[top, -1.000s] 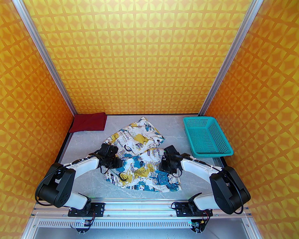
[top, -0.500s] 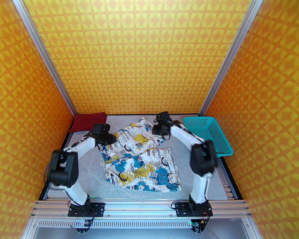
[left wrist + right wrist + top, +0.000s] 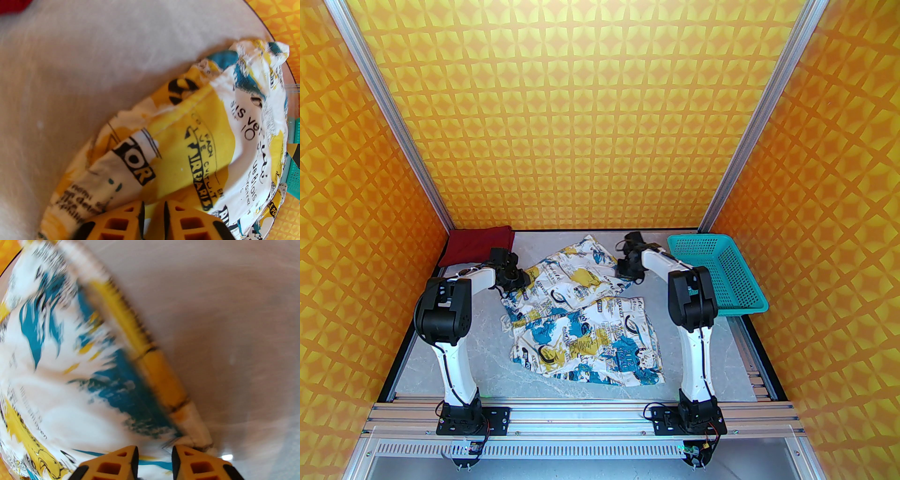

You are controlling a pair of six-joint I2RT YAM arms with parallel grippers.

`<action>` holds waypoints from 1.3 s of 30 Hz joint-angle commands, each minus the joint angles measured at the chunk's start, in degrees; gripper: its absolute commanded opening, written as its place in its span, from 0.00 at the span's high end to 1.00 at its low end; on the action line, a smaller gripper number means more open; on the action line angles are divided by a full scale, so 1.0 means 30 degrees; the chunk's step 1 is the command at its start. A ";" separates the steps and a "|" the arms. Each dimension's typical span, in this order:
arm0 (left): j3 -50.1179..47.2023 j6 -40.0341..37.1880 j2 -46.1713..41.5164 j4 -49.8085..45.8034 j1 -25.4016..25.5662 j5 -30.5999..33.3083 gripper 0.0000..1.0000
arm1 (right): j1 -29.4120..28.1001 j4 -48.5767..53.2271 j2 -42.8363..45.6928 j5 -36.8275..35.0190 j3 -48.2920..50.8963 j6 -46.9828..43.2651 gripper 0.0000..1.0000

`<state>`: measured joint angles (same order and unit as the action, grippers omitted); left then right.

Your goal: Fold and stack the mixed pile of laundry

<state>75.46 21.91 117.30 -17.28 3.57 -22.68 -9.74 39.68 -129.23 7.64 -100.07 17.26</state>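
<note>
The white garment printed with blue, mustard and black (image 3: 581, 323) lies crumpled across the middle of the table, its far half doubled back. My left gripper (image 3: 516, 280) stands at the garment's far left corner. In the left wrist view its fingers (image 3: 153, 211) are a narrow way apart over a bunched ridge of the print (image 3: 211, 131). My right gripper (image 3: 626, 272) is at the far right edge, open a little, with the hem of the cloth (image 3: 58, 380) running up to its right fingertip (image 3: 187, 455). The dark red T-shirt (image 3: 476, 246) lies folded in the far left corner.
A teal perforated basket (image 3: 724, 310) sits at the far right, close beside the right arm's elbow. Grey marbled tabletop (image 3: 473, 356) shows to the left and in front of the printed garment. Patterned orange walls enclose three sides.
Both arms have swung from the garment's middle fold out to its far corners. The far half of the cloth has shifted slightly. The right wrist view is still blurred by motion.
</note>
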 commanded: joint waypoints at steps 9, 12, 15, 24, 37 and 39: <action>-0.4623 0.0795 -0.9205 -0.1736 0.0975 0.0887 0.50 | 0.0083 -0.0736 0.8969 0.1856 0.7213 0.2282 0.51; -0.7512 0.1323 -1.2762 -0.3368 0.2187 0.1878 0.48 | 0.0082 -0.0211 1.3110 0.2533 1.1945 0.2999 0.48; -1.0053 0.2602 -1.5924 -0.4966 0.3464 0.2596 0.46 | 0.0133 0.1877 1.6930 0.2510 1.6100 0.3809 0.46; -1.3626 0.7399 -2.0769 -0.8729 0.7214 0.3147 0.44 | 0.0433 0.6770 2.2643 0.1995 2.1434 0.6630 0.48; -1.5358 0.8634 -2.0027 -0.8334 0.9623 0.3211 0.41 | 0.0433 0.3800 2.1727 0.2123 2.3410 0.8273 0.60; -1.5383 0.8634 -1.9588 -0.8082 0.9818 0.3187 0.41 | 0.0435 0.3613 2.1653 0.2178 2.3448 0.8383 0.63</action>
<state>29.85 46.63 57.32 -42.65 32.16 -13.98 -8.58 52.95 -63.81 13.67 -29.50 40.91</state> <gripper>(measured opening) 0.592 0.379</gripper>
